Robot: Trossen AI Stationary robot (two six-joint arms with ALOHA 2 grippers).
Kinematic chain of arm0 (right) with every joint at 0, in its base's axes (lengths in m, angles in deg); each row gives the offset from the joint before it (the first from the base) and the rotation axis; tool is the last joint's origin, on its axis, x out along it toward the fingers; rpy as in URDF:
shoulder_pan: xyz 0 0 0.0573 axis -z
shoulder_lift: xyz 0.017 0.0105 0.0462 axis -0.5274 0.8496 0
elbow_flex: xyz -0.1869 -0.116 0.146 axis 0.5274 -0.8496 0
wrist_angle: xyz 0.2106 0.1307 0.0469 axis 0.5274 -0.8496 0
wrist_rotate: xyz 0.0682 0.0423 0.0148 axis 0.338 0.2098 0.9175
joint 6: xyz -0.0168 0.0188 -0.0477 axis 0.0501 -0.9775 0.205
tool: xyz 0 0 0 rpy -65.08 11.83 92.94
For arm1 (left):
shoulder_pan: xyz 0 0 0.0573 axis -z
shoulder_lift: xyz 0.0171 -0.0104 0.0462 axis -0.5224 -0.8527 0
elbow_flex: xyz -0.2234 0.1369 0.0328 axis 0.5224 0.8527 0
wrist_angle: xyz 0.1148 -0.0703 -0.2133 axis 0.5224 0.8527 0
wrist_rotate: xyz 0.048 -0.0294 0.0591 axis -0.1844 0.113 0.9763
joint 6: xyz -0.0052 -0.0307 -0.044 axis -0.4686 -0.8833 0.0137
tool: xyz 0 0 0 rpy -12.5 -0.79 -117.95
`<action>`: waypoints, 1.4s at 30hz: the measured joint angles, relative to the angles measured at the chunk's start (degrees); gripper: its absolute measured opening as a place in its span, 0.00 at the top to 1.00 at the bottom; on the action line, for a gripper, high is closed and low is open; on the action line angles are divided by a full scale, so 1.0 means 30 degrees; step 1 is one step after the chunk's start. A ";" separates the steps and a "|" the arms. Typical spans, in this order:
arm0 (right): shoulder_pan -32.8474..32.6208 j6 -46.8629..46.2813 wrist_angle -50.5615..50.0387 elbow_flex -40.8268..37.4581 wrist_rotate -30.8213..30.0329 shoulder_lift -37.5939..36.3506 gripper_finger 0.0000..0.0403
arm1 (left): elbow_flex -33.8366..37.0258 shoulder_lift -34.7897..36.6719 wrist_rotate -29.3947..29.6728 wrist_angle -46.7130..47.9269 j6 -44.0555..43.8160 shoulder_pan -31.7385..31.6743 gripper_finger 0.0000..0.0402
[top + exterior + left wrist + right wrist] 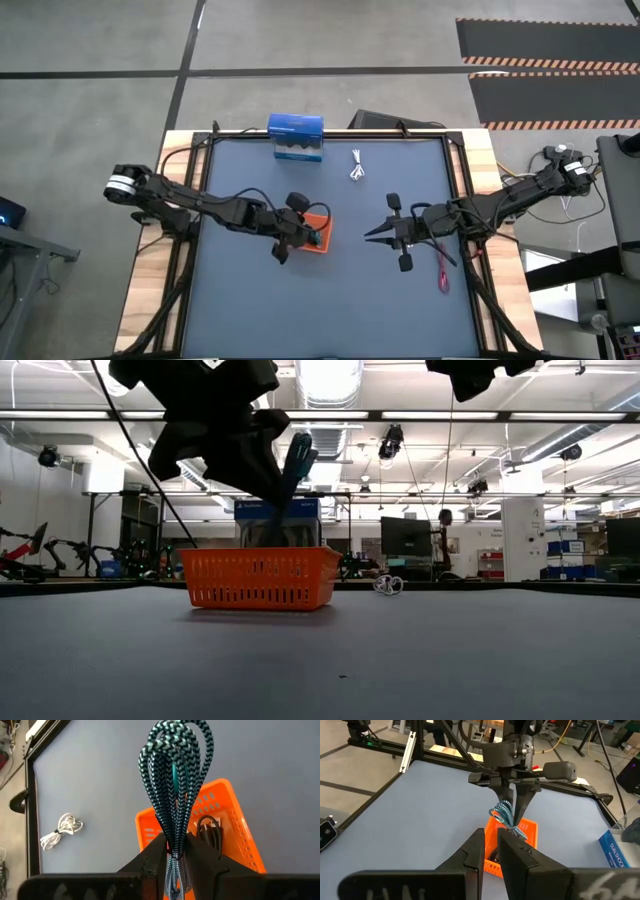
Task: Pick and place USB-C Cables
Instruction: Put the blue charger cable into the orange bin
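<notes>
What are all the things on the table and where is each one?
Teal-green cable: one, teal and black braid, pinched above the tray.
Black cable: one, black, inside the tray.
White cable: one, white, far side of the mat.
Red cable: one, red, on the mat's right edge.
Orange tray: one, orange, mid-table.
Blue box: one, blue, far edge.
Left gripper: shut on the teal-green cable.
Right gripper: empty, hanging right of the tray.

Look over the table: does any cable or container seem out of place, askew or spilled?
Nothing is spilled. The red cable lies at the mat's right edge, far from the orange basket, and the white cable lies loose near the far edge. The left tool holds the teal cable above the basket.
</notes>
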 joint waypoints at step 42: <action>0.0006 -0.0298 -0.0008 0.0000 0.0000 0.0000 0.89 | 0.0138 -0.0507 0.0487 0.0887 -0.0655 -0.0022 0.87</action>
